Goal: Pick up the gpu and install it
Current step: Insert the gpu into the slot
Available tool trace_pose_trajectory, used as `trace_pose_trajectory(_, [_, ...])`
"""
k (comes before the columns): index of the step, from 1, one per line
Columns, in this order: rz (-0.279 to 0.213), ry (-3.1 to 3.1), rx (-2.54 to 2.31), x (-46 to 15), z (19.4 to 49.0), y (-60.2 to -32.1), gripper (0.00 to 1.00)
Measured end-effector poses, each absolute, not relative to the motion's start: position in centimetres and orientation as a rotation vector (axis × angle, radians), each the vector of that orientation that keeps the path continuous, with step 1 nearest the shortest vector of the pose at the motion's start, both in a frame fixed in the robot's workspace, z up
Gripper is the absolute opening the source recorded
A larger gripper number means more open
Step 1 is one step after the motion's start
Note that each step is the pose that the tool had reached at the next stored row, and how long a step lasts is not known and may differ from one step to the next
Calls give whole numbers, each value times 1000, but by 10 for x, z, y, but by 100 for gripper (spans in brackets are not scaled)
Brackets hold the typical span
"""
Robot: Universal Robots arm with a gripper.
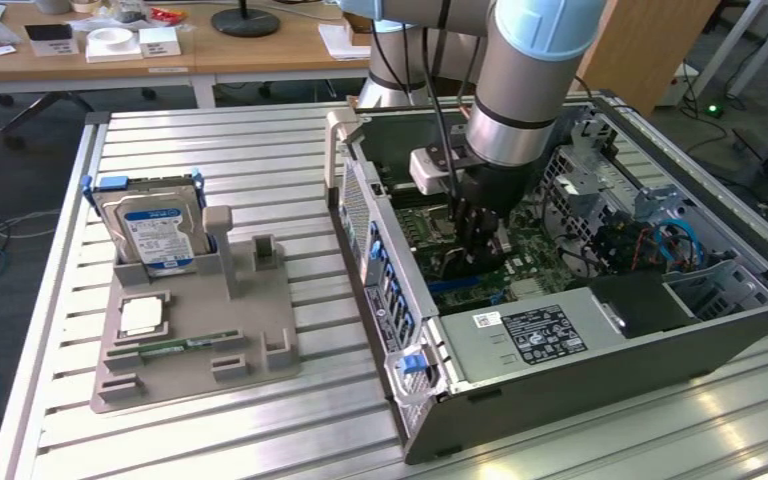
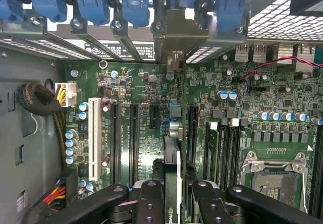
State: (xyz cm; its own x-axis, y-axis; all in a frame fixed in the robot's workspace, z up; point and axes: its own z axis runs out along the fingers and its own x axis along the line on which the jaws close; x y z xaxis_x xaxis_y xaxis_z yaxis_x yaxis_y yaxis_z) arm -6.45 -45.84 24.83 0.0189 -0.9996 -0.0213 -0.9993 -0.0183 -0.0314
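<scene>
My gripper (image 1: 478, 243) reaches down into the open computer case (image 1: 398, 330), over the motherboard (image 1: 524, 265). In the wrist view the gripper (image 2: 174, 204) is shut on the gpu (image 2: 172, 163), a thin dark card seen edge-on between the black fingers (image 2: 149, 201). The card stands upright along a black expansion slot (image 2: 192, 128). Its silver bracket (image 2: 176, 30) is up against the case's rear slot openings, among the blue retainer clips (image 2: 135, 4). I cannot tell whether the card's edge is seated in the slot.
A grey holder (image 1: 191, 330) on the exterior view's left carries a blue-labelled hard drive (image 1: 153, 230), a CPU (image 1: 140, 317) and a green memory stick (image 1: 160, 347). Inside the case are the power supply (image 1: 544, 335), a drive cage (image 1: 718, 285), cable bundles (image 2: 38, 100) and the CPU socket (image 2: 275, 176).
</scene>
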Motion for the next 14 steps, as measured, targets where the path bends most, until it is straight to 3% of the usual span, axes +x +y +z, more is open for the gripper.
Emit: trace_pose_trajectory(14, [-11, 2175, -2216, -65, 246, -458, 26])
